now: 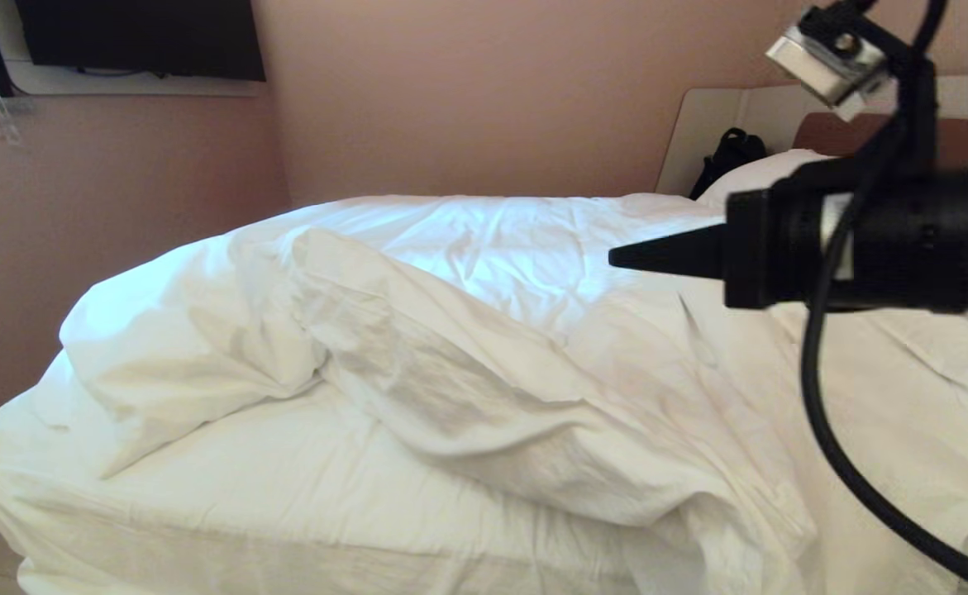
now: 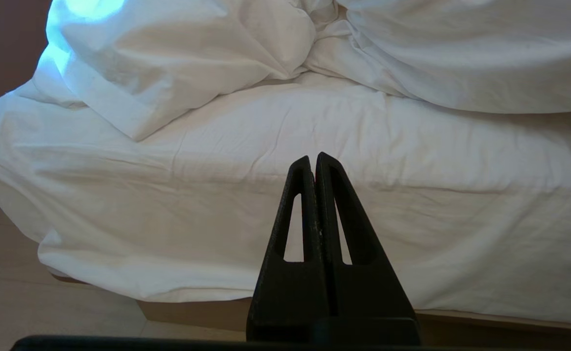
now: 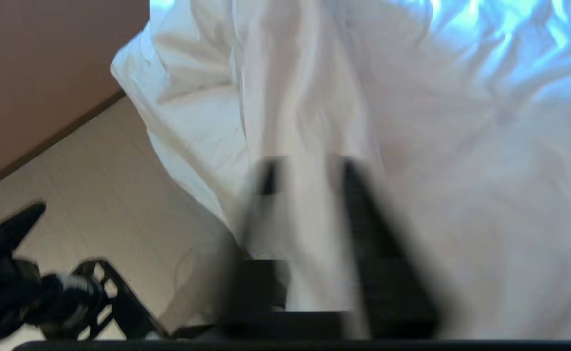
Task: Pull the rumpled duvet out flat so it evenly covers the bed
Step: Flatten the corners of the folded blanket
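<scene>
The duvet is lying bunched across the middle of the frame, its ridge running from upper left down to lower right over the bed. The left gripper is sitting pressed together, low before the mattress. The right gripper, nearer at right, is hanging above the ridge, pointing left; its blurred fingers are standing apart, straddling a fold but not visibly pinching it.
</scene>
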Motion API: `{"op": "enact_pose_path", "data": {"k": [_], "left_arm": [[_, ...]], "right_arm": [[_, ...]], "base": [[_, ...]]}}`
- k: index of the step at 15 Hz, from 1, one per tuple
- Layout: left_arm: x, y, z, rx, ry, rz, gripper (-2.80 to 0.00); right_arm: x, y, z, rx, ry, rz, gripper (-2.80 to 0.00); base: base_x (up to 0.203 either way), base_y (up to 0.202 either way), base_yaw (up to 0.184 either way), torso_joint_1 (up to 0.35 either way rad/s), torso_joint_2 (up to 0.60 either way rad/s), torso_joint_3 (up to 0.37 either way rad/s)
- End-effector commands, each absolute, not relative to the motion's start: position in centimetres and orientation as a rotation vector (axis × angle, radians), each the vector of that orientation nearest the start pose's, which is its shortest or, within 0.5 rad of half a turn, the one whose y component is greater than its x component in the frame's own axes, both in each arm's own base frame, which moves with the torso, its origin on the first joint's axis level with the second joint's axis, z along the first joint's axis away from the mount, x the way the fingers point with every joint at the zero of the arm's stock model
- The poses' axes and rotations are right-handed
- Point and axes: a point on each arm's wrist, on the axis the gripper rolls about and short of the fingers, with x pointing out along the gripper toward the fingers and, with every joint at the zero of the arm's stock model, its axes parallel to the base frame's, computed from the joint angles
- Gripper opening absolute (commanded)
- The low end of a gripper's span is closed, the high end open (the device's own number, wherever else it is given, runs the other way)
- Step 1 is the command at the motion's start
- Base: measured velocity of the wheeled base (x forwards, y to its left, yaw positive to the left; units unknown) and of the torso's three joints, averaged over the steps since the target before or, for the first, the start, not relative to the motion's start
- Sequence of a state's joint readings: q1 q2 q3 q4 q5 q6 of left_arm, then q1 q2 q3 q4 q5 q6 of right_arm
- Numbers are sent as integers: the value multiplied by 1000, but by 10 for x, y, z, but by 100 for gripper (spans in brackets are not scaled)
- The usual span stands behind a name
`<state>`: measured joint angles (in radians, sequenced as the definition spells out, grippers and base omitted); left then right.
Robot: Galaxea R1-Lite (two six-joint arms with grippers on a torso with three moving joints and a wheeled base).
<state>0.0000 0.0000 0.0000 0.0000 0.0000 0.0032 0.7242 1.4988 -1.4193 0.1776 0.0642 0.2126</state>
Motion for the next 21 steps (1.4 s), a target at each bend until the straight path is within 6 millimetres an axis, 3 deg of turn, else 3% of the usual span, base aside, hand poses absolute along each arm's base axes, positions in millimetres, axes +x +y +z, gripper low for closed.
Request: {"op": "enact_pose_path", "data": {"k": [1, 4, 9, 18, 19, 21], "left_arm": [[-23, 0, 75, 3, 0, 0, -280], [-23, 0, 75, 3, 0, 0, -280], [-23, 0, 75, 3, 0, 0, -280], [-23, 0, 75, 3, 0, 0, -280], [-23, 0, 75, 3, 0, 0, -280], [-23, 0, 75, 3, 0, 0, -280]], "right_arm": [[229, 213, 322, 84, 403, 736, -280], [245, 250, 320, 63, 429, 753, -280], [244, 291, 292, -2, 487, 785, -280], [228, 324, 281, -129, 447, 824, -280], [229, 327, 279, -134, 444, 826, 0], [232, 334, 276, -127, 418, 832, 0]], "base": [[0, 0, 0, 0, 0, 0], [0, 0, 0, 0, 0, 0], [0, 0, 0, 0, 0, 0], [0, 0, 0, 0, 0, 0], [0, 0, 0, 0, 0, 0], [0, 0, 0, 0, 0, 0]]}}
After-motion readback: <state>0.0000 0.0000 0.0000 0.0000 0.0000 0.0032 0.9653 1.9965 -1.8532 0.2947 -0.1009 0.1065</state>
